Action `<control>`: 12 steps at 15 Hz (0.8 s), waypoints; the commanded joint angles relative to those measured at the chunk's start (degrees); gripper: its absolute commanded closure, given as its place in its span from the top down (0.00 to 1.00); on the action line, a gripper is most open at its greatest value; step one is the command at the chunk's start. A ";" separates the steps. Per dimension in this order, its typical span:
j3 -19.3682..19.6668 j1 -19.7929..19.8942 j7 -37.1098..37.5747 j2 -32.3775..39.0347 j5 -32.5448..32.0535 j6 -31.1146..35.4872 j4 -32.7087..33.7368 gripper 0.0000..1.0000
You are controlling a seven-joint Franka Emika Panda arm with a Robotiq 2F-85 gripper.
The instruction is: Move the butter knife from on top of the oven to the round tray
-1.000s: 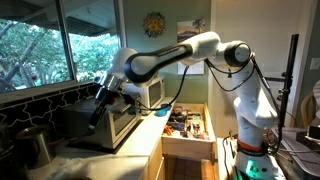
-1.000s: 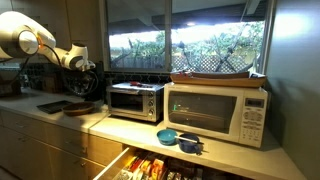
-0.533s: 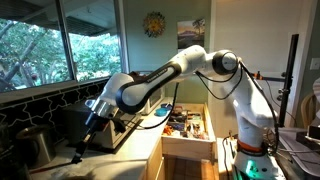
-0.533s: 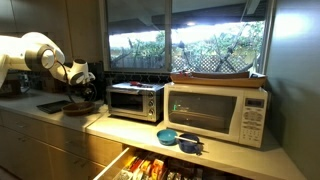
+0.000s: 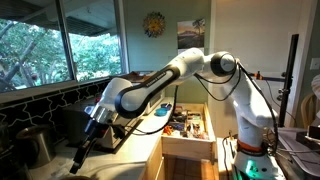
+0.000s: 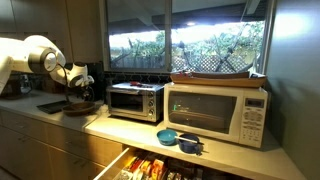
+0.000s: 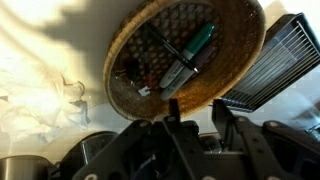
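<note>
In the wrist view the round woven tray point(image 7: 248, 52) lies right below my gripper point(image 7: 195, 108). Its fingers stand apart and nothing shows between them. In the tray lie a green-capped marker pen point(image 7: 201, 38) and a slim pale piece point(image 7: 180, 76) with a small red-orange bit near it; I cannot tell for sure that this is the butter knife. The brushed-steel oven point(image 6: 135, 101) stands on the counter and also shows in an exterior view point(image 5: 126, 124). In both exterior views the gripper point(image 6: 80, 96) point(image 5: 80, 158) hangs low beside the oven, over the dark tray point(image 6: 82, 108).
A wire rack point(image 7: 272, 66) lies next to the tray and a crumpled white cloth point(image 7: 40, 85) on the other side. A pale microwave point(image 6: 215, 113), blue bowls point(image 6: 170, 136), an open drawer point(image 6: 150, 165) and a flat dark board point(image 6: 52, 105) are nearby.
The arm came down from above the tray, then lowered a little more over it in the last half second.
</note>
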State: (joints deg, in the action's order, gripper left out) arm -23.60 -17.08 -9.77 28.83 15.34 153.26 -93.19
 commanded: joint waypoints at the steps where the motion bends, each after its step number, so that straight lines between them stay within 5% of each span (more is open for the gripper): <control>1: -1.39 1.49 0.20 -3.58 1.39 -2.40 0.57 0.72; 3: -2.47 2.92 -1.01 -8.53 2.44 -1.70 -0.06 0.87; 5: 2.03 0.76 3.60 -14.63 -3.76 1.05 -2.77 0.99; 11: 7.28 0.65 14.40 -31.58 -15.48 6.00 -6.49 1.00; 12: 6.05 0.65 10.98 -25.01 -12.43 3.46 -0.97 1.00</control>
